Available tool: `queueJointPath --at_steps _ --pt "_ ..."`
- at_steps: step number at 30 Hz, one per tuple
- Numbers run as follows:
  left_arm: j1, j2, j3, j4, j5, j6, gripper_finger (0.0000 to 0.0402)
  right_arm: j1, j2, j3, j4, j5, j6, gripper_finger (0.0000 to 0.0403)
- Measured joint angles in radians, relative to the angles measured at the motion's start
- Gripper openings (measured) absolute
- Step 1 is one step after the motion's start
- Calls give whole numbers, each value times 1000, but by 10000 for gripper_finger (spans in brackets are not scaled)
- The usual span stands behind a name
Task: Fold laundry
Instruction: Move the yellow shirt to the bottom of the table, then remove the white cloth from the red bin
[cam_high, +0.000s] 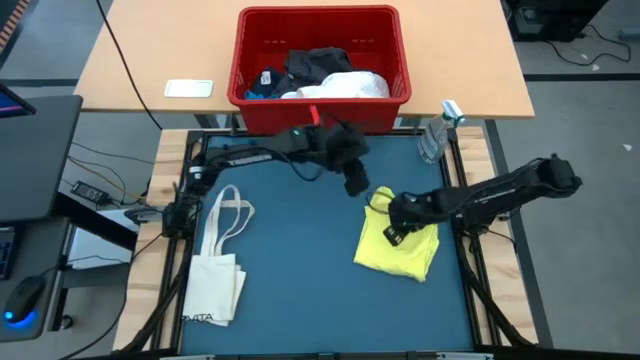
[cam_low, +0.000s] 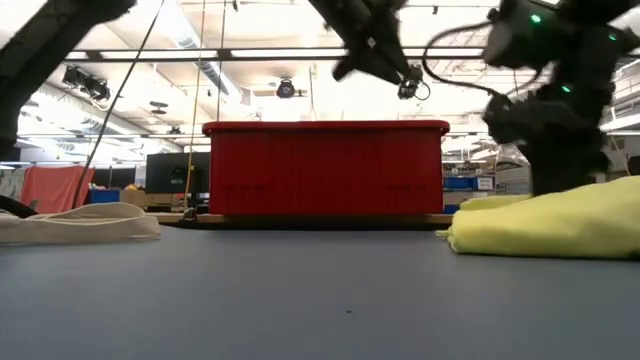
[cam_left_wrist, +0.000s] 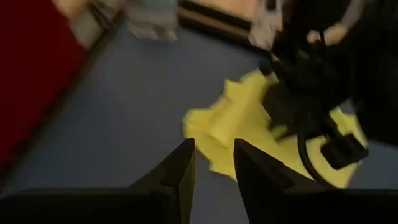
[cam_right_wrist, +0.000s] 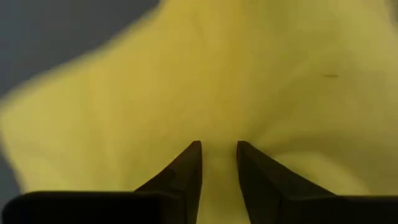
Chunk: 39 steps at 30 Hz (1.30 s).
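The bright yellow garment (cam_high: 400, 250) lies crumpled on the blue table's right half and also shows in the low view (cam_low: 550, 225). My right gripper (cam_high: 396, 230) comes down over its middle, its fingers still a little apart. My left gripper (cam_high: 357, 186) hovers above the table just left of that spot. Its fingers (cam_left_wrist: 214, 167) stand a narrow gap apart, with nothing between them. A white garment (cam_high: 345, 88) and dark pieces (cam_high: 320, 62) lie heaped in the red bin (cam_high: 240, 60). My right gripper is closing its two fingers over the yellow garment (cam_right_wrist: 219, 134), near its middle. It comes from above, pointing down. Creases show near the fingertips (cam_right_wrist: 196, 155). The garment (cam_high: 410, 262) lies on the table.
The cream tote bag (cam_high: 220, 260) lies flat at the table's left, handles toward the far side. The red bin stands past the far edge on a wooden table with a white card (cam_high: 188, 88). A clear bottle (cam_high: 435, 135) stands at the far right corner.
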Motion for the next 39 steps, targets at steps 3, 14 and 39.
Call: queueJointPath --at_steps 3,14,39 --pt "6 -64 1 -76 -99 19 116 76 30 -34 18 -65 65 99" --pt "66 -203 0 -398 -218 -13 116 400 -76 25 15 -71 330 95" --pt "684 2 -1 344 437 325 116 -240 -24 95 1179 254 -543 113"
